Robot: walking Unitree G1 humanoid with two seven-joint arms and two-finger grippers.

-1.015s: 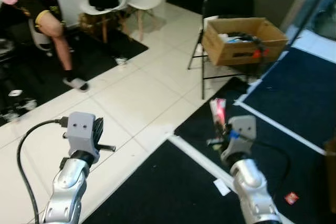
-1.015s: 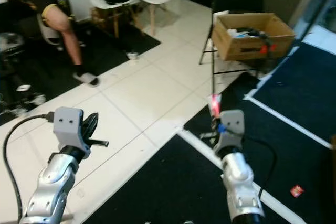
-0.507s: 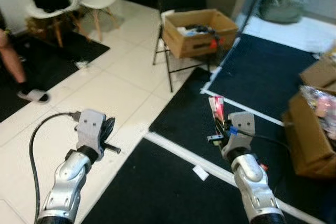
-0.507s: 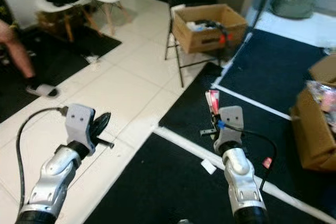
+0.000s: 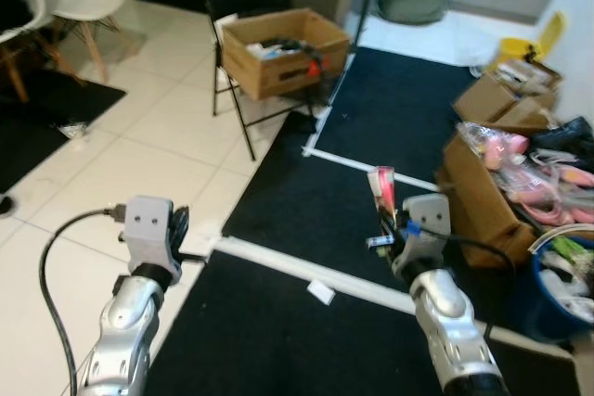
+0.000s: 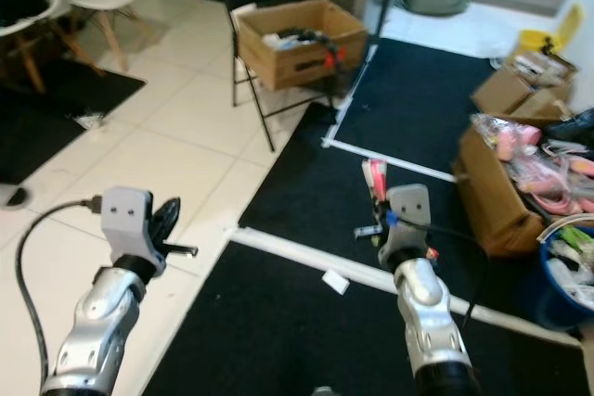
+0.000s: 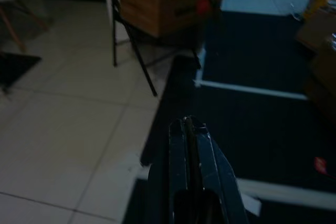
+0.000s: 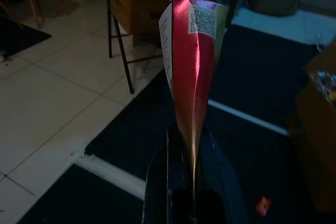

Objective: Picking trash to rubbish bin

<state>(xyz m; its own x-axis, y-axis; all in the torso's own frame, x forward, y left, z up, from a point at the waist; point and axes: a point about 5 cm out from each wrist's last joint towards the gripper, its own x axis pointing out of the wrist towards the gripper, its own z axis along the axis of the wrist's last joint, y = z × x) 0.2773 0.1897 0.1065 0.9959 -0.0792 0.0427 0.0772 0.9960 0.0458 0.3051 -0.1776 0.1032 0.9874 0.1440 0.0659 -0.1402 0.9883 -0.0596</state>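
Note:
My right gripper (image 5: 384, 217) is shut on a crumpled red foil wrapper (image 5: 380, 185), which stands up from the fingertips over the black mat. The right wrist view shows that wrapper (image 8: 191, 56) with a white label and QR code, pinched between the black fingers (image 8: 176, 145). My left gripper (image 5: 176, 225) is raised over the white tiles with its fingers (image 7: 178, 145) pressed together and nothing in them. A blue bin (image 5: 557, 299) with rubbish inside stands at the right edge. A small white paper scrap (image 5: 320, 292) and a small red scrap (image 8: 262, 205) lie on the mat.
A black folding chair carries a cardboard box (image 5: 283, 39) straight ahead. Cardboard boxes (image 5: 478, 197) with pink packets stand right, beside the bin. A white tape line (image 5: 297, 269) crosses the mat. White chairs (image 5: 65, 2) are far left. A yellow container (image 5: 520, 45) sits far right.
The whole view has swung to the right: the person has gone off the left edge, and the boxes and blue bin have come in on the right. Both arms keep their pose.

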